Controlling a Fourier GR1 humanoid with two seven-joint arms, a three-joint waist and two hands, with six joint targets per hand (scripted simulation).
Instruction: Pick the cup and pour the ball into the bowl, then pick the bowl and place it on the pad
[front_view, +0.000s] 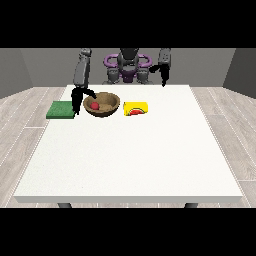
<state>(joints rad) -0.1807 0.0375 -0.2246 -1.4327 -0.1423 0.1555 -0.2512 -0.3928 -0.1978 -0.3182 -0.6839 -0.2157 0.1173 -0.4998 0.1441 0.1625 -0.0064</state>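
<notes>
White table (150, 160), one bowl (102, 105), one ball (94, 106), one cup (136, 108), one pad (61, 110)

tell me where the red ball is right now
In the front view the red ball lies inside the wooden bowl, left of centre at the table's far side, between the green pad and the yellow cup.

white table (125, 160) w/ green pad (60, 110), wooden bowl (102, 111) & tipped yellow cup (136, 108) on it.
</notes>
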